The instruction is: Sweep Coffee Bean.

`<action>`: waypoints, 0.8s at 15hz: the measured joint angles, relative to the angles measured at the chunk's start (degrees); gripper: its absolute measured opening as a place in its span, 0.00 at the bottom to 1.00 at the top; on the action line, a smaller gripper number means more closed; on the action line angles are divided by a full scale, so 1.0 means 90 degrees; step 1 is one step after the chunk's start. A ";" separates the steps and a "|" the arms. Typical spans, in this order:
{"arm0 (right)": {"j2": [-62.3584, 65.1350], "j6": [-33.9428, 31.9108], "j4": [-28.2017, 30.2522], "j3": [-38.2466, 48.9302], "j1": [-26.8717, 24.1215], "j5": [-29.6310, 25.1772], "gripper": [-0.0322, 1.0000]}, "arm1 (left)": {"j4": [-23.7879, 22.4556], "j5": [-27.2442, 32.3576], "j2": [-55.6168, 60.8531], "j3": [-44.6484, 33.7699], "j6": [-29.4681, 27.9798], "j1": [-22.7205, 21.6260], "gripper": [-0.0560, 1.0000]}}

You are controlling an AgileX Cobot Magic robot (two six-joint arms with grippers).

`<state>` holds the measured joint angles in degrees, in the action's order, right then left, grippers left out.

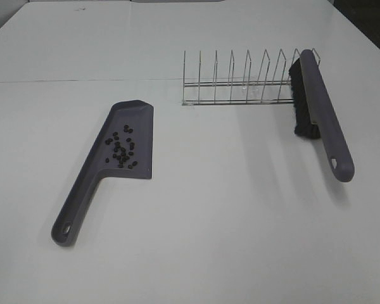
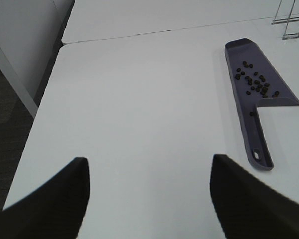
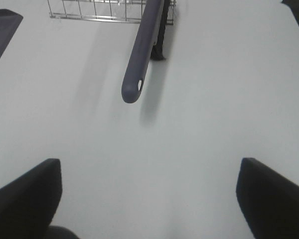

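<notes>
Several tiny dark coffee beans (image 1: 121,151) lie inside the grey dustpan (image 1: 137,120), which rests flat on the white table at the left, handle toward the front. The beans (image 2: 255,83) and dustpan (image 2: 249,119) also show in the left wrist view. A grey brush (image 1: 323,107) with black bristles leans in the wire rack (image 1: 240,82) at the right, handle sticking out toward the front; its handle (image 3: 142,59) shows in the right wrist view. The left gripper (image 2: 149,199) is open and empty, apart from the dustpan. The right gripper (image 3: 149,199) is open and empty, short of the brush handle.
The white table (image 1: 228,221) has a seam across the back. Its left edge (image 2: 45,99) drops to a dark floor. A corner of the dustpan (image 3: 0,25) shows in the right wrist view. Neither arm shows in the exterior high view.
</notes>
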<state>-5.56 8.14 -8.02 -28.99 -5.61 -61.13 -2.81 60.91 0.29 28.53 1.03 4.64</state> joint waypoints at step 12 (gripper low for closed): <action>0.0649 0.0000 -0.0102 0.0000 0.0210 0.0000 0.81 | 0.0000 0.0000 0.0013 0.0000 0.0000 0.0000 0.65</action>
<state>0.29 8.14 -8.94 -28.99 -3.72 -61.13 -2.81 60.91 0.40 28.53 1.03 4.64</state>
